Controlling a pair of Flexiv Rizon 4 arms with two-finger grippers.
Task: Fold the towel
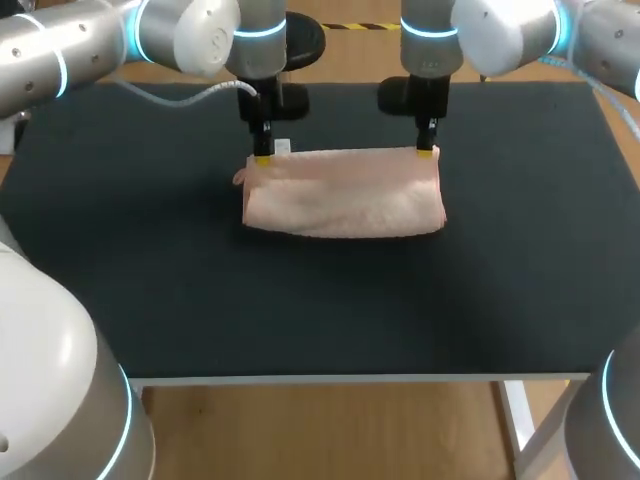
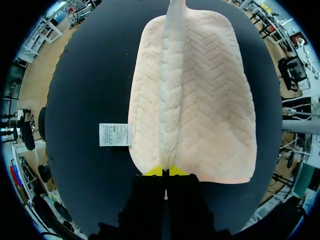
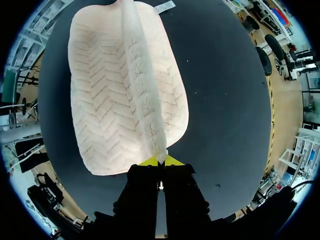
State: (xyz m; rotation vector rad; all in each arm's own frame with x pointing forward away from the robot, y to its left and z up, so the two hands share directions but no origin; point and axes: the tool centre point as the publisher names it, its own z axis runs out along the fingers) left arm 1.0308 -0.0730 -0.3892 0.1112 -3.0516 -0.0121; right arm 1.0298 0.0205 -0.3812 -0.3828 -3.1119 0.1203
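A pale pink towel [image 1: 345, 195] with a herringbone weave lies doubled on the black table, its far edge lifted into a ridge. My left gripper [image 1: 263, 157] is shut on the towel's far left corner, and in the left wrist view its yellow tips [image 2: 165, 171] pinch the raised ridge of the towel [image 2: 200, 110]. At the far right corner my right gripper [image 1: 426, 151] is shut on the same edge; the right wrist view shows its tips [image 3: 160, 161] clamping the ridge of the towel [image 3: 115, 100]. A white care label [image 2: 113, 134] sticks out beside the left corner.
The black table top [image 1: 150, 280] spreads wide around the towel on every side. Its front edge [image 1: 350, 378] runs across near me. Both arms come in over the far side of the table.
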